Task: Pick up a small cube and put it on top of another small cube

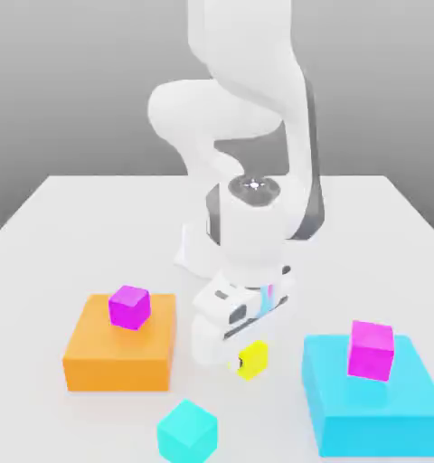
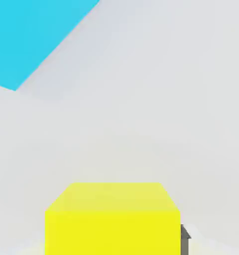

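Saw the yellow cube [image 2: 112, 231] nearest the hand camera, at the low end of the arm, over the pale table [image 1: 284, 425] and between the orange block [image 1: 121, 366] and the blue block [image 1: 379, 434]. Found the gripper [image 1: 248, 361] clenched on this cube, with a dark finger edge [image 2: 184, 241] right at one side. Judged it light, stiff and hard to hurt, though perhaps slick on such smooth faces; would have chosen two opposite flat sides, pinched squarely at mid-height, to keep it from twisting. Placed the cyan cube [image 1: 187, 435] near it, toward the exterior view's bottom, then farther out one magenta cube [image 1: 130, 307] on the orange block and another magenta cube [image 1: 372, 351] on the blue one. Could not make out the far finger's contact, nor whether the yellow cube touched the table or hung just above it. Lost part of that cube behind the hand in the exterior view, and its near part past the hand view's edge.
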You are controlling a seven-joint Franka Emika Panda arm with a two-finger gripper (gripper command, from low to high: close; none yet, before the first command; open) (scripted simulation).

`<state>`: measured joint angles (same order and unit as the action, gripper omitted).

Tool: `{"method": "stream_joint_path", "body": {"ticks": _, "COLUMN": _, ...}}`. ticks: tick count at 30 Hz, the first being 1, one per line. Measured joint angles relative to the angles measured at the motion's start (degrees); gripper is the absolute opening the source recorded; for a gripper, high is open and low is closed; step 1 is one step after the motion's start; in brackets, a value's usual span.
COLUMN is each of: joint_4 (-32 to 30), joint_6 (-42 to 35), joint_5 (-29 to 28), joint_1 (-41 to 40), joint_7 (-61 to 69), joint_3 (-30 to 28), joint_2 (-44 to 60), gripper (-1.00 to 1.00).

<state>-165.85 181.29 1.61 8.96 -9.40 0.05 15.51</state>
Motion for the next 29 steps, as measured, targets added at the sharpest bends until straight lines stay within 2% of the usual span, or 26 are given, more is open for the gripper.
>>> {"method": "stream_joint_path", "body": {"ticks": 9, "joint_4": -3.0, "joint_6": -12.92, "joint_5": -1.9, "joint_1": 1.18, "joint_7": -1.41, "joint_3": -1.73, "joint_2": -15.94, "gripper": -1.0}}
{"method": "stream_joint_path", "body": {"ticks": 12, "joint_4": 1.11, "joint_6": -19.68, "joint_5": -1.69, "joint_1": 3.81, "joint_7": -2.14, "joint_3": -0.13, "joint_2": -18.59, "gripper": -1.0}}
{"method": "stream_joint_path", "body": {"ticks": 21, "joint_4": 19.24, "joint_6": -41.58, "joint_5": -0.39, "joint_1": 11.49, "joint_7": -4.91, "joint_3": 5.49, "joint_2": -22.39, "gripper": -1.0}}
{"method": "stream_joint_path", "body": {"ticks": 25, "joint_4": 19.5, "joint_6": -35.93, "joint_5": -1.28, "joint_1": 12.45, "joint_7": -5.94, "joint_3": 5.9, "joint_2": -16.44, "gripper": -1.0}}
{"method": "stream_joint_path", "body": {"ticks": 26, "joint_4": 19.23, "joint_6": -34.33, "joint_5": -1.55, "joint_1": 12.26, "joint_7": -6.14, "joint_3": 6.14, "joint_2": -15.07, "gripper": 1.0}}
{"method": "stream_joint_path", "body": {"ticks": 29, "joint_4": 19.23, "joint_6": -34.33, "joint_5": -1.55, "joint_1": 12.34, "joint_7": -6.14, "joint_3": 6.15, "joint_2": -15.07, "gripper": 1.0}}
